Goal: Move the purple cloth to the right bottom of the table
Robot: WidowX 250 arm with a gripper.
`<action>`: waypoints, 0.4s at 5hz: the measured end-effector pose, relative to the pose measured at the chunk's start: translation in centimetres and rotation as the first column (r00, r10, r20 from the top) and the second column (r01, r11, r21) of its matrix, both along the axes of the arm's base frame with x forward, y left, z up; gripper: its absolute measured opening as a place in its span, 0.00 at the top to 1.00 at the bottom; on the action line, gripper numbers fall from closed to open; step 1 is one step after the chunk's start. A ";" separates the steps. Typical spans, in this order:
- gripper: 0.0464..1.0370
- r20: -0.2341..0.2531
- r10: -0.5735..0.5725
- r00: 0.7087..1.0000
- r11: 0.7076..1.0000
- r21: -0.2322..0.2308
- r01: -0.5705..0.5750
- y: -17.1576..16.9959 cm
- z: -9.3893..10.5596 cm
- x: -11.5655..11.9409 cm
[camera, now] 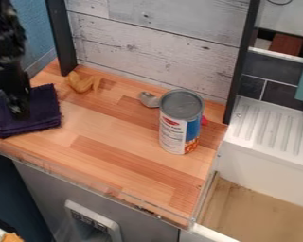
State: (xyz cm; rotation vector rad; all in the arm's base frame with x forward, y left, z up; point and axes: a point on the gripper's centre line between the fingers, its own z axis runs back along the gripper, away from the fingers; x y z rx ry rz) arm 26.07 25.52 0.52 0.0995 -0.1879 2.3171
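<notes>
The purple cloth (44, 112) lies folded in a dark square on the left side of the wooden table (116, 146), close to its left edge. Over the cloth's left part hangs the black gripper (20, 112), pointing down from the upper left, its tip at the cloth's upper surface. It covers some of the cloth. Whether it touches the cloth I cannot tell, but it holds none of it.
A can (179, 124) stands upright on the table's right half, with a spoon (149, 99) and a small red item (204, 121) behind it. A yellow-brown object (83, 83) lies at the back left. Right of the table is a white sink (268, 153).
</notes>
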 end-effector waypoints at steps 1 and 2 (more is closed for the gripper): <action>0.04 0.036 0.004 0.999 1.000 0.000 -0.004 -0.5 1.6 0.1; 0.04 0.094 -0.013 0.995 1.000 0.006 0.012 -1.1 3.8 0.9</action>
